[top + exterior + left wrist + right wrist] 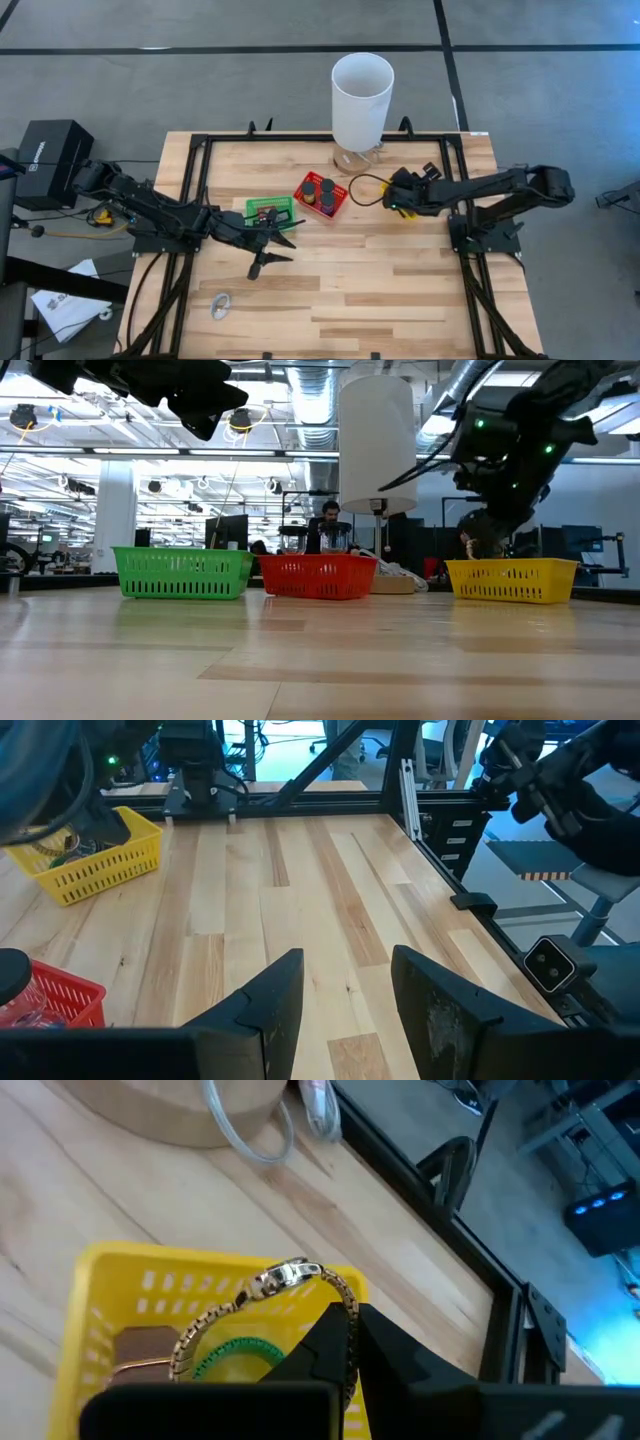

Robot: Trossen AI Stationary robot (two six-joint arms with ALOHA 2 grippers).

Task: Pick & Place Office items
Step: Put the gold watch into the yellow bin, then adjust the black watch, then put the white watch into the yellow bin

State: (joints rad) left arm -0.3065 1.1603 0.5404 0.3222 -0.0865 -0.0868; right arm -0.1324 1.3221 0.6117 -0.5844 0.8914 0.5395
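Grey floor [150, 90] crossed by dark lines; bright ceiling lights [60, 410]; exposed ducts [310, 400] overhead.

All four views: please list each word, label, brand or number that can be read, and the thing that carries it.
No text can be read in any view.
The black box left of the table carries pale lettering, too small to read.
The paper on the floor has print, also too small.

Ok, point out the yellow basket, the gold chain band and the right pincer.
yellow basket [110, 1275]: right wrist view, slotted near wall.
gold chain band [212, 1323]: right wrist view, curved links over basket.
right pincer [352, 1342]: right wrist view, between its fingertips.
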